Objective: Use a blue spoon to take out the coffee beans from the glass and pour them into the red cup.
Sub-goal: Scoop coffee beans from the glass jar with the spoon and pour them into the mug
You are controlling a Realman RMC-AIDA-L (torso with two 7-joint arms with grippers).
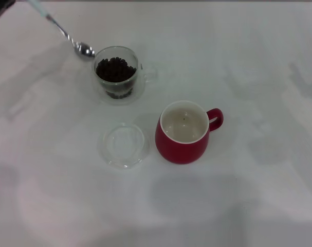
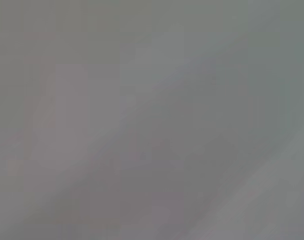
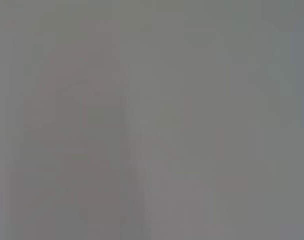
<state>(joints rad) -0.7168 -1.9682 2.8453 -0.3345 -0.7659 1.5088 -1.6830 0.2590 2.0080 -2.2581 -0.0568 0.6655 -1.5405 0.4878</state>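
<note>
One spoon, the blue spoon (image 1: 63,30), shows in the head view over the far left part of the white worktop (image 1: 258,185). Its long axis runs on a slant, with the pale handle rising toward the far left corner and the shiny bowl pointing down toward the glass (image 1: 117,75). The bowl sits just beside the glass's left rim, and whether it touches the rim cannot be told. A dark sliver at the far left corner is probably the left gripper (image 1: 0,9); the spoon's handle leads up toward it, and its fingers are nearly closed and most likely hold the handle.

The glass stands near the far left of the worktop with its clear handle toward the right, and coffee beans (image 1: 115,70) fill it in a dark heap. Nearer and to the right stands the red cup (image 1: 184,134), upright, handle to the right, with one tiny dark speck on its cream inside. A clear saucer (image 1: 123,145) lies flat just left of the cup.

Left wrist view: only a grey blur, nothing to make out.

Right wrist view: the same grey blur; the right gripper does not show anywhere.
</note>
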